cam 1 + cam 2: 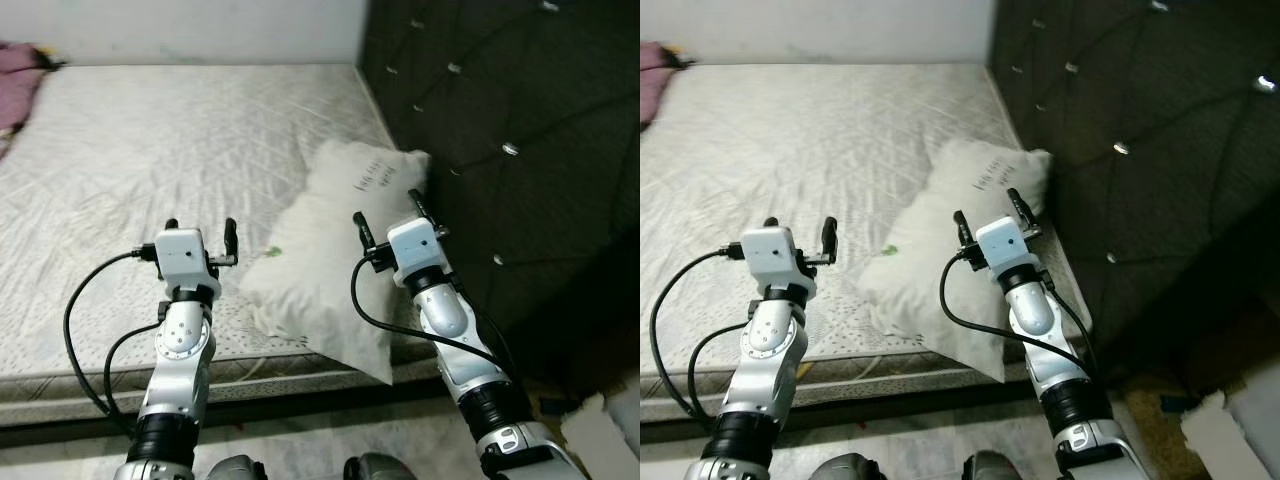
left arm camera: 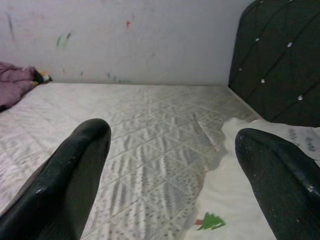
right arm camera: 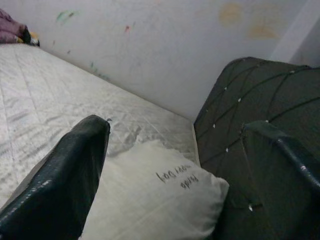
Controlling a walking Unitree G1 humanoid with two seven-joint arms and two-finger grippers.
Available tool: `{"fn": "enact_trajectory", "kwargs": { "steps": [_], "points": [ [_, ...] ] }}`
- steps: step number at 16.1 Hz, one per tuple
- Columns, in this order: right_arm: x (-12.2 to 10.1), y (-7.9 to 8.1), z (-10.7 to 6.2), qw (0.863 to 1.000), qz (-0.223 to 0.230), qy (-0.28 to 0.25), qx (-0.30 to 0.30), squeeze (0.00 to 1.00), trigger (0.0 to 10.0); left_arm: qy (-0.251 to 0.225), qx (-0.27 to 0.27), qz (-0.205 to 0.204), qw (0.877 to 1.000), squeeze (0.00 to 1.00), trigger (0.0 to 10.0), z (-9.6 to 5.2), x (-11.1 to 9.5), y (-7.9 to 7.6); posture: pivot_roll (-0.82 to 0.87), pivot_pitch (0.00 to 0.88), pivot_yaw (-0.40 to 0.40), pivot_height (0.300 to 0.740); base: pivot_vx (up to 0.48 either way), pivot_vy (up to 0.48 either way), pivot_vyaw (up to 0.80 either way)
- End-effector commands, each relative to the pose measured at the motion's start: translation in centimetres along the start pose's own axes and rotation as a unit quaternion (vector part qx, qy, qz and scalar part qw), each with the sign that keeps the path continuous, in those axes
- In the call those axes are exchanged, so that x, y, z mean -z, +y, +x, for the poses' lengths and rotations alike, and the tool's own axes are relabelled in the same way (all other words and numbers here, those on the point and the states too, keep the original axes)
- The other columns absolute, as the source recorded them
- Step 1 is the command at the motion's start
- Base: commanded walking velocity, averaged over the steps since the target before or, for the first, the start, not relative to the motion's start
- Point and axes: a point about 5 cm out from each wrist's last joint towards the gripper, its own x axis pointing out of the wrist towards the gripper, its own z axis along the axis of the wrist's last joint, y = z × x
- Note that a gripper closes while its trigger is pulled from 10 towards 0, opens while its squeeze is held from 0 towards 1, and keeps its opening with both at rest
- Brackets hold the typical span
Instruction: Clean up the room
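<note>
Two tools hover over the near edge of the bed, each with its fingers spread apart and nothing between them. The right tool (image 1: 388, 217) hangs above the white pillow (image 1: 330, 255), over its right half, not touching it as far as can be seen. The left tool (image 1: 201, 234) is held over the bare quilted mattress (image 1: 170, 140), just left of the pillow's near left corner. That pillow lies at the bed's right end, its far right corner against the dark tufted headboard (image 1: 500, 130), its near corner hanging past the mattress edge. A purple cloth (image 1: 18, 62) sits at the far left corner of the bed, well apart from both tools.
</note>
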Motion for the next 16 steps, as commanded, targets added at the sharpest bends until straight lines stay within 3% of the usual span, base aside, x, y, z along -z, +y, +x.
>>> {"fn": "enact_trajectory", "kwargs": {
  "steps": [1,5,13,16],
  "points": [
    [-0.3,0.05,0.27,1.0,0.004,-0.006,0.0,0.0,10.0,0.006,-0.002,0.002,1.0,0.0,10.0,-0.09,0.17,0.33,0.05,0.0,0.012,0.74,0.0,0.0,0.0],
    [-0.29,0.09,0.17,1.0,0.004,-0.006,0.001,0.0,10.0,-0.003,0.021,-0.003,1.0,0.0,10.0,-0.27,-0.03,0.1,0.04,0.0,0.016,0.74,0.0,0.0,0.0],
    [-0.25,-0.02,0.13,1.0,0.003,-0.005,0.003,0.0,10.0,0.0,0.024,-0.012,1.0,0.0,10.0,-0.39,0.05,0.06,0.04,0.0,0.014,0.74,0.369,0.0,0.0],
    [-0.15,-0.04,0.1,1.0,0.001,-0.003,0.002,0.0,10.0,0.004,0.011,-0.009,1.0,0.0,10.0,-0.31,0.16,0.25,0.04,0.0,0.014,0.74,0.0,0.0,0.0]
  ]
}}
